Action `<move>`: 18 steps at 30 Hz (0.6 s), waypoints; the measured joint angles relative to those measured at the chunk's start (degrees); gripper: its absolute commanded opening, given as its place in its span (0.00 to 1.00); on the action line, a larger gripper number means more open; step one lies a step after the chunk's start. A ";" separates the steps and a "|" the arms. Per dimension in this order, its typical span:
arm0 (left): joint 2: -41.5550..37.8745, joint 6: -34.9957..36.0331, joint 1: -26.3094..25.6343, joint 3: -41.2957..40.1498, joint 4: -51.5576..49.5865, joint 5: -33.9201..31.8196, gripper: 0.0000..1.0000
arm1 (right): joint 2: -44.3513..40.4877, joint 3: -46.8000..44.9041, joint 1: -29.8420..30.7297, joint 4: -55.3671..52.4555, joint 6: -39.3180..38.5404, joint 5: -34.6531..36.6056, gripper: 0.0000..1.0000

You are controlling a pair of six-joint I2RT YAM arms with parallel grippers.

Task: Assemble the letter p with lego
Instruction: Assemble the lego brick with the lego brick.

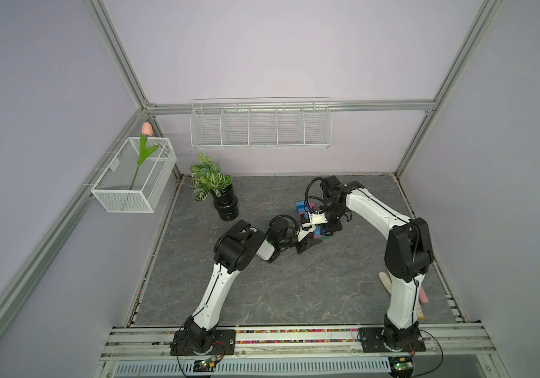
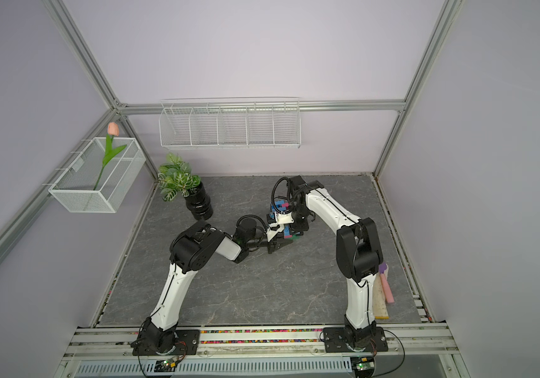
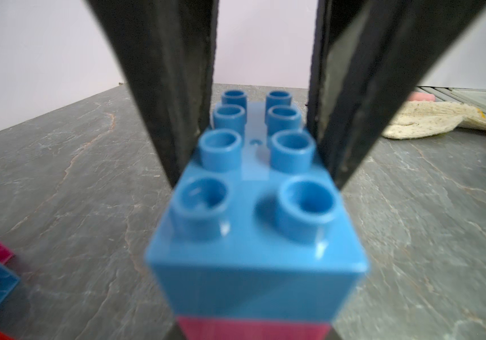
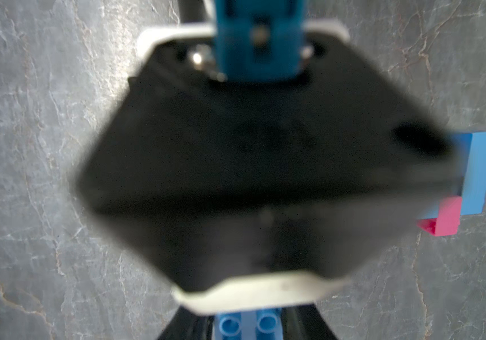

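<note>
The left gripper (image 3: pixel 256 153) has its two black fingers (image 3: pixel 174 88) clamped on an oblong blue studded plastic brick (image 3: pixel 253 265), one finger pressed against each long side. Its jaws stand only as far apart as the brick is wide. The brick lies lengthwise between them, its two rows of studs facing up and its nearer end sticking out past the fingers toward the wrist camera. A pink plastic brick (image 3: pixel 253 328) is joined to it from below. In both top views this small stack sits low over the grey stone-patterned tabletop (image 1: pixel 295 294), toward the back of the table; whether it rests on the surface cannot be told. The right gripper (image 1: pixel 329 231) points down just beside the stack, opposite the left one. Its jaws are closed on a blue studded brick, though a blurred black body fills most of the right wrist view. At that view's edge a light blue brick (image 4: pixel 479 173) touches a small pink brick (image 4: pixel 449 216). A cluster of blue and pink bricks (image 1: pixel 304 209) stands on the table just behind the two grippers. A cream knitted glove (image 3: pixel 430 119) lies well apart from the stack.
</note>
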 measured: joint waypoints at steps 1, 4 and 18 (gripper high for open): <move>0.00 -0.02 0.00 0.00 0.02 0.00 0.10 | 0.33 0.42 0.00 -0.46 0.02 0.04 0.15; 0.00 -0.04 0.00 0.00 0.02 -0.07 0.09 | 1.03 1.51 0.00 -1.55 0.00 0.04 0.15; -0.09 -0.72 -0.17 -0.42 1.55 -1.09 0.09 | 4.50 2.99 -0.94 -3.13 2.97 -5.62 0.56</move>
